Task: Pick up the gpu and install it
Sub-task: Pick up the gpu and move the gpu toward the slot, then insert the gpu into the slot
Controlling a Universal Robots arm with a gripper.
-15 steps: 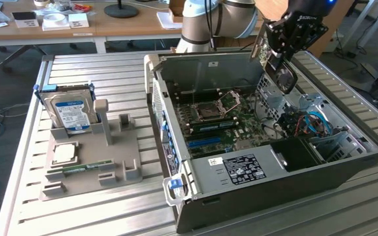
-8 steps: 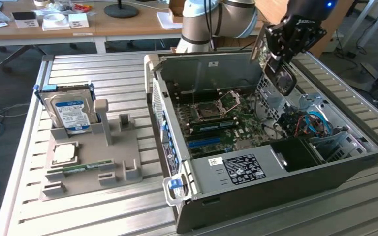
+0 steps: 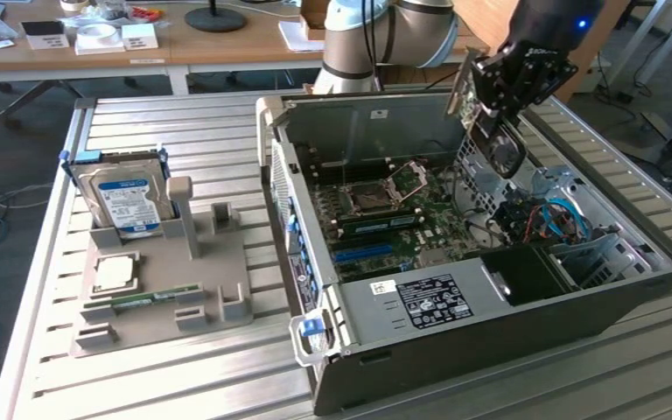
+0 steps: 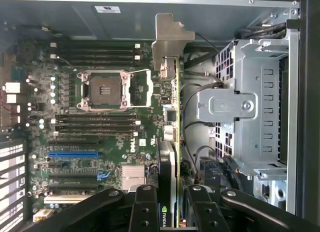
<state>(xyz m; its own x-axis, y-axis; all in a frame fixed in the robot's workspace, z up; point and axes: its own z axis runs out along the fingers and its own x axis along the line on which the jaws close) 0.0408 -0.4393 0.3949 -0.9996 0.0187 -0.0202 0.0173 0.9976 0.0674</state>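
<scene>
gpu (image 4: 172, 92) end hidden between gripper (image 4: 172, 194) fingers.

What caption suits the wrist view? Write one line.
Tool grips the gpu edge-on over the motherboard inside the open computer case.

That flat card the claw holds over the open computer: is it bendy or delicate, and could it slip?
Probably stiff: the gpu hangs straight from the gripper without visible sag. Likely delicate, as small bare components show along its board. Pinched across its thin body, it might twist or slip if bumped against the computer case.
</scene>
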